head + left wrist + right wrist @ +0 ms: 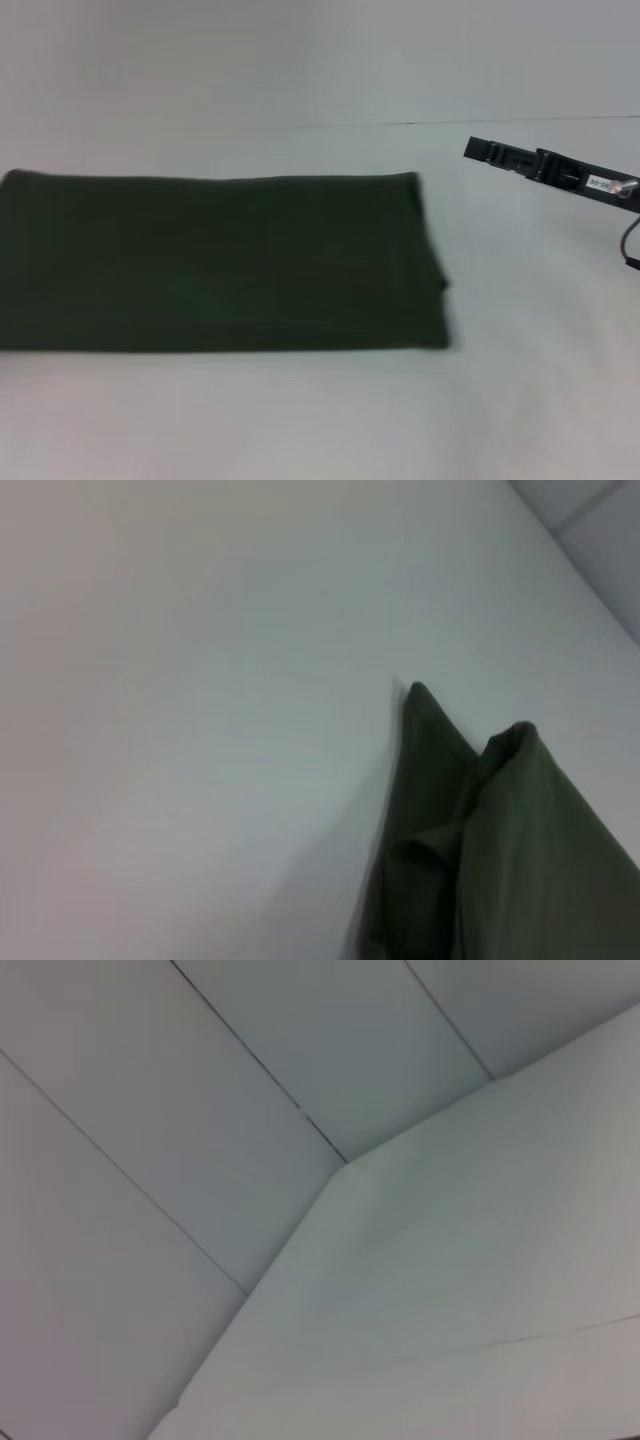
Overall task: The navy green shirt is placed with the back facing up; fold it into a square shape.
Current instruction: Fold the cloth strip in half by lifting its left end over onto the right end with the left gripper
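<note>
The navy green shirt (220,262) lies flat on the white table (300,420) as a long folded band. It runs from the left edge of the head view to right of the middle. Its right end shows stacked layers. The left wrist view shows one end of the shirt (510,850) with two folded corners. My right gripper (474,150) hovers to the right of the shirt's right end, apart from it and holding nothing. My left gripper shows in no view. The right wrist view shows no shirt.
A thin seam in the tabletop runs behind the shirt, with more white table beyond it. The right wrist view shows the table corner (345,1165) and panelled wall (200,1110). White tabletop lies in front of and to the right of the shirt.
</note>
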`<state>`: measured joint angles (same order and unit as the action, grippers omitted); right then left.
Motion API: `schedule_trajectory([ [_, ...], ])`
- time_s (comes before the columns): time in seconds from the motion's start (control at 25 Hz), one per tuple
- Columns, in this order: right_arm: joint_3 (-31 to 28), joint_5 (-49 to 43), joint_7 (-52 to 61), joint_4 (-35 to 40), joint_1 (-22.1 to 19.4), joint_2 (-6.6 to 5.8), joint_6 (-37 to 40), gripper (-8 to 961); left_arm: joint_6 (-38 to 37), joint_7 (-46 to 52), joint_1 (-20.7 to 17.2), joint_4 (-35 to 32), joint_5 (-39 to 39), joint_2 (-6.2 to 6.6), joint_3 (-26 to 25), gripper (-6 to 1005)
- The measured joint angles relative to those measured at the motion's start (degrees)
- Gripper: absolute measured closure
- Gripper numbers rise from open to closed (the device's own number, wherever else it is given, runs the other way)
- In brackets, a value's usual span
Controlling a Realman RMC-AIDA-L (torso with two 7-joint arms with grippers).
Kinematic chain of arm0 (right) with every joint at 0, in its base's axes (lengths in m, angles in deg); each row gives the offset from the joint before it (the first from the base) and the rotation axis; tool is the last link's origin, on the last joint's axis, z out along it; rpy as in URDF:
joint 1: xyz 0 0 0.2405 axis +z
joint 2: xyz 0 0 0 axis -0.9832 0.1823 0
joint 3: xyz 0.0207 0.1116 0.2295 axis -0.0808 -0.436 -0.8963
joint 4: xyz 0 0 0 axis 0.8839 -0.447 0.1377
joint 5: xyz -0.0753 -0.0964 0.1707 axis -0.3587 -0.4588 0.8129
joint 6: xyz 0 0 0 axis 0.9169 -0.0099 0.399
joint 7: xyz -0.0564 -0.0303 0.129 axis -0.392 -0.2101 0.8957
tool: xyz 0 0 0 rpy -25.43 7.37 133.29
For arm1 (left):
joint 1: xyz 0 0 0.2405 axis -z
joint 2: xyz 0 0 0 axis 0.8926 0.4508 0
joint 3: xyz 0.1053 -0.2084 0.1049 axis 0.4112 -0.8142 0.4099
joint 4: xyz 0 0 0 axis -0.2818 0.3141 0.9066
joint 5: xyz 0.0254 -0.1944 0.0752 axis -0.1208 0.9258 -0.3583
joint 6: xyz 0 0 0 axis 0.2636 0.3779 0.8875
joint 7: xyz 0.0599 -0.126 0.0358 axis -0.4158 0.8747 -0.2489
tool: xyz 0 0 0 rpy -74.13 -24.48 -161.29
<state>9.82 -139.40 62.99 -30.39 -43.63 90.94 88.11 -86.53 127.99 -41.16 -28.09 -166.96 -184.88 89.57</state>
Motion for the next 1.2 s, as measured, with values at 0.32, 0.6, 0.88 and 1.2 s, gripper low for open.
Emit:
schedule_trajectory([
  [0.32,1.34,-0.01,0.01,-0.23,1.55,0.17,-1.18,177,-7.24,0.48,-1.07,-3.51,1.26,1.16,-3.26,963],
  [0.6,1.62,0.26,-1.19,-0.20,0.80,0.14,-1.12,178,-24.18,-1.75,7.22,2.18,15.55,-0.09,4.13,963],
  [0.88,1.57,0.30,-1.80,0.46,-1.42,-0.76,1.07,186,-16.48,-8.13,21.37,14.86,21.95,-5.14,20.39,962],
  [1.2,0.96,0.35,-4.15,0.53,-4.54,-1.94,2.45,223,2.29,-30.20,29.27,48.49,26.53,-5.56,17.95,924],
])
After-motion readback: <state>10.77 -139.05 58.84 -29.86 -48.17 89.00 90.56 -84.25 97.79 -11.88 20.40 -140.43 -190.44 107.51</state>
